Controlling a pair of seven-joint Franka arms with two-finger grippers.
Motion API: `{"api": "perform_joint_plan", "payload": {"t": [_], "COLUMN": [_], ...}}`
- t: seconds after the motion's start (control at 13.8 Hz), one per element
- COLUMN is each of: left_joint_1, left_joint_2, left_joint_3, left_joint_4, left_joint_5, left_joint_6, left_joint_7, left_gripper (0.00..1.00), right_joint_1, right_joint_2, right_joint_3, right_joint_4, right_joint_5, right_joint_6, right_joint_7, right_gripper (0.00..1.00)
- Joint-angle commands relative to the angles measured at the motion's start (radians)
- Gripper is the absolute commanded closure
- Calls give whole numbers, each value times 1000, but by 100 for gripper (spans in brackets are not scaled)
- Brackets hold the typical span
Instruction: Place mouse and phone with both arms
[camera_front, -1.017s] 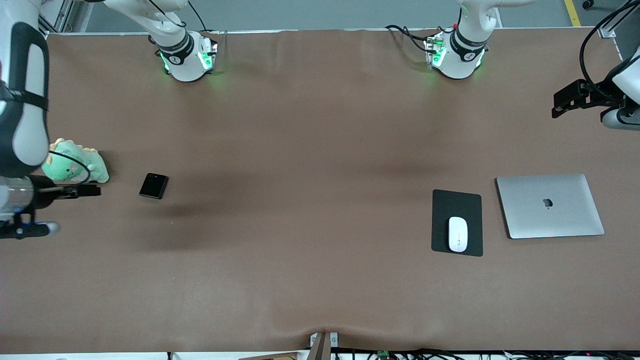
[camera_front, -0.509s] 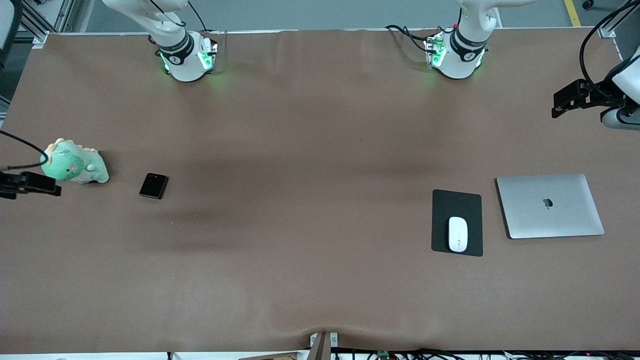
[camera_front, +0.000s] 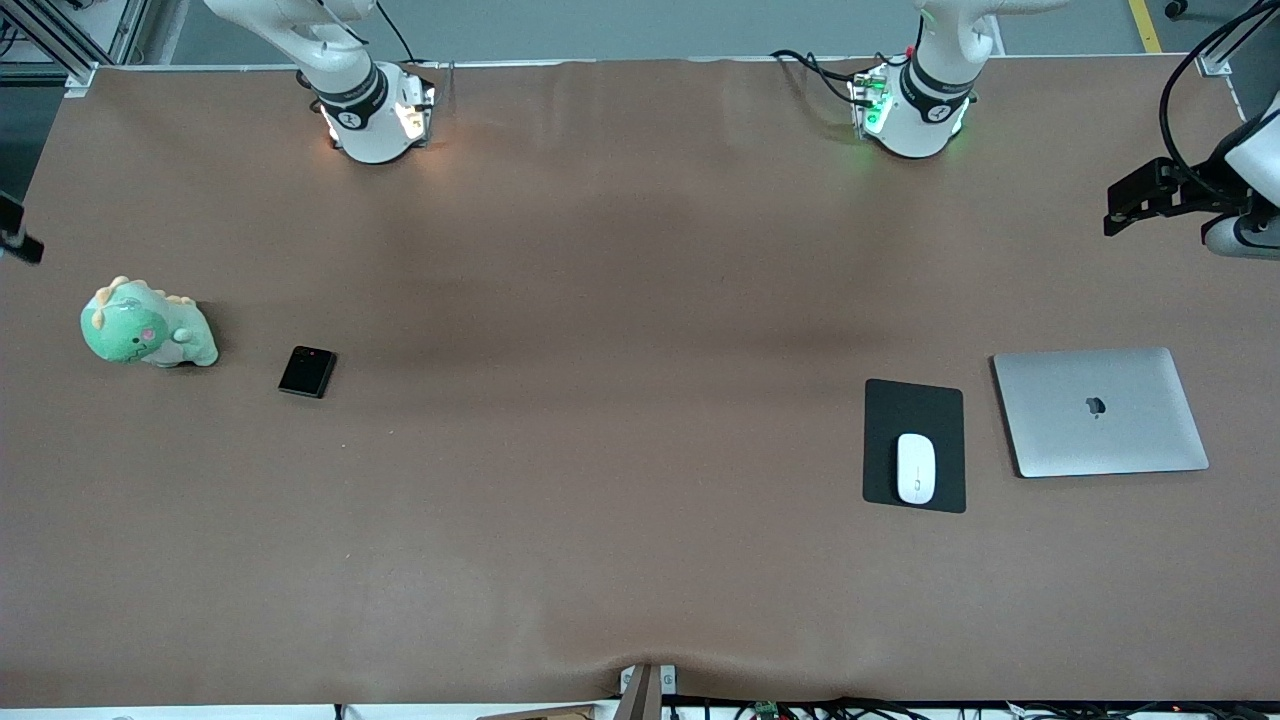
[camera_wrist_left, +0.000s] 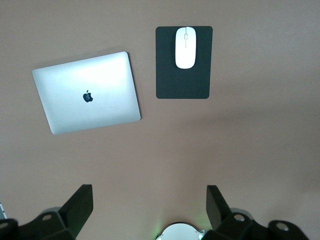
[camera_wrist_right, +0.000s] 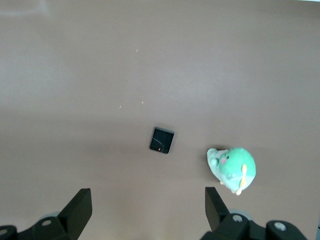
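Across the front view, you can see the big change at the right arm's end of the table: the arm that loomed over the green dinosaur plush (camera_front: 148, 333) a second ago has swung up and away, and now only a dark sliver of the right gripper (camera_front: 18, 240) shows at the picture's edge. That leaves the phone (camera_front: 307, 371) lying flat on the brown table (camera_front: 600, 300), just beside the plush and untouched by anything. Toward the left arm's end, the mouse (camera_front: 916, 468) sits on the black pad (camera_front: 914, 418), with the closed laptop (camera_front: 1100, 410) just beside the pad; none of these has shifted, and the left gripper (camera_front: 1150, 195) hangs high where it was. Over to the left wrist view: the left gripper (camera_wrist_left: 150, 212) has its fingers spread wide and empty, looking down on the mouse (camera_wrist_left: 186, 40), pad (camera_wrist_left: 182, 75) and laptop (camera_wrist_left: 86, 92). Now the right wrist view: the right gripper (camera_wrist_right: 148, 212) is released too, nothing between its fingers, high above the phone (camera_wrist_right: 162, 140) and plush (camera_wrist_right: 232, 169). By my reading, you are done here: both things are set down and both arms have pulled clear.
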Motion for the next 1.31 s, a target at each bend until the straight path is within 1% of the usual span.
{"api": "perform_joint_plan", "payload": {"t": [0.0, 0.15, 0.22, 0.29, 0.58, 0.8, 1.24], "left_joint_1": [4, 4, 4, 4, 4, 3, 0], "left_joint_2": [-18, -18, -20, -20, -20, -20, -14], "left_joint_3": [-2, -2, -2, -2, -2, -2, -2], "left_joint_4": [-8, -8, -8, -8, -6, -6, 5], "left_joint_5": [-10, -11, -11, -13, -20, -19, -20], "left_joint_6": [-4, -4, -4, -4, -2, -2, -1], "left_joint_7": [13, 14, 14, 13, 13, 11, -7], "left_gripper": [0, 0, 0, 0, 0, 0, 0], "right_joint_1": [23, 40, 30, 25, 16, 16, -1], "right_joint_2": [-152, -210, -241, -243, -237, -238, -235], "right_joint_3": [5, 8, 7, 4, 4, 4, 2], "right_joint_4": [-250, -430, -499, -527, -520, -491, -486], "right_joint_5": [-13, -16, -16, -16, -33, -35, -44], "right_joint_6": [58, 191, 243, 257, 253, 245, 248], "right_joint_7": [-5, -4, -1, -1, -2, -2, -4], "right_gripper": [0, 0, 0, 0, 0, 0, 0]}}
